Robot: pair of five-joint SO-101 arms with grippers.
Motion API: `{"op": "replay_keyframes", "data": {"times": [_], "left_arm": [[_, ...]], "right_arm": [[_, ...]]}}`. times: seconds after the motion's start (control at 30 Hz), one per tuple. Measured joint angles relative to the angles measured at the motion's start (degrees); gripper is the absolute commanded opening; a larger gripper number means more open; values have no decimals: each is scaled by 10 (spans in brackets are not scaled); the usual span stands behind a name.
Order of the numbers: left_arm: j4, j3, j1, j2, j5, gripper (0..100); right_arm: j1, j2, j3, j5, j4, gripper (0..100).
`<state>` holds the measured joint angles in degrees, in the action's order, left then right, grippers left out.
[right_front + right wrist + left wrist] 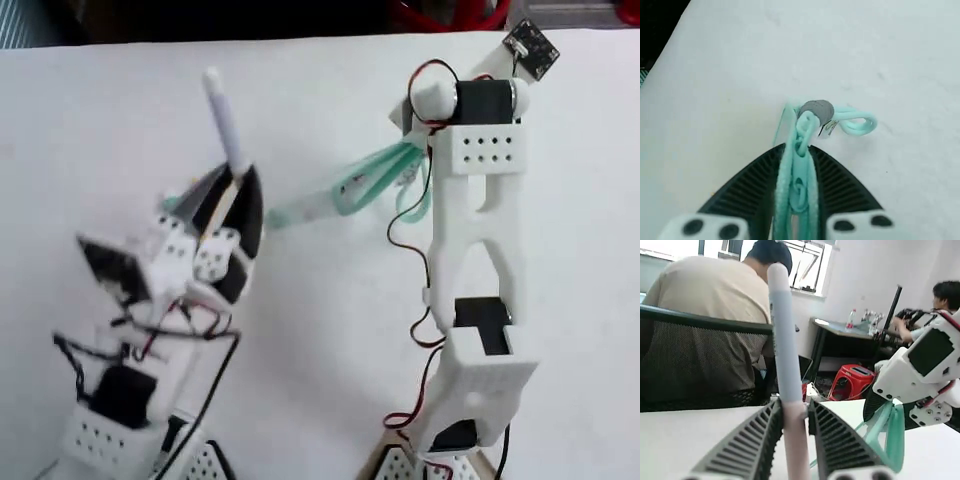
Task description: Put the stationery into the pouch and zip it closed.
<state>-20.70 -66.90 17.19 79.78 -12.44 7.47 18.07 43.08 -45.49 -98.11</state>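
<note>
A pale lilac-white pen [224, 120] stands up out of my left gripper [232, 195], which is shut on it at the table's left; in the left wrist view the pen [786, 365] rises between the black ribbed fingers [760, 442]. The mint-green pouch [345, 190] hangs tilted from my right gripper [415, 160], lifted at one end, its other end toward the pen. In the right wrist view the pouch's edge [796, 190] is pinched between the black fingers [840, 182], with the grey zipper pull [816, 111] and a mint loop [857, 124] beyond.
The white table [320, 300] spreads around both arms. Red and black wires [415, 250] trail along the right arm. A red stool [855, 381], a black mesh chair [695, 360] and desks stand beyond the far table edge.
</note>
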Motion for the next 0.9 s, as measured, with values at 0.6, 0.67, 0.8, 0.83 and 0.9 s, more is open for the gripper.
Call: {"op": "replay_keyframes", "data": {"times": [0.6,0.67,0.8,0.83,0.9], "left_arm": [[-83,429,166,-327,4,46],[-18,390,174,-328,5,46],[81,307,184,-329,9,46],[103,287,184,-329,9,46],[139,253,180,-329,14,42]], "right_arm": [[7,0,-3,15,40,17],[7,0,-3,17,40,17],[7,0,-4,34,40,17],[7,0,-4,38,40,17],[7,0,-4,40,40,17]]}}
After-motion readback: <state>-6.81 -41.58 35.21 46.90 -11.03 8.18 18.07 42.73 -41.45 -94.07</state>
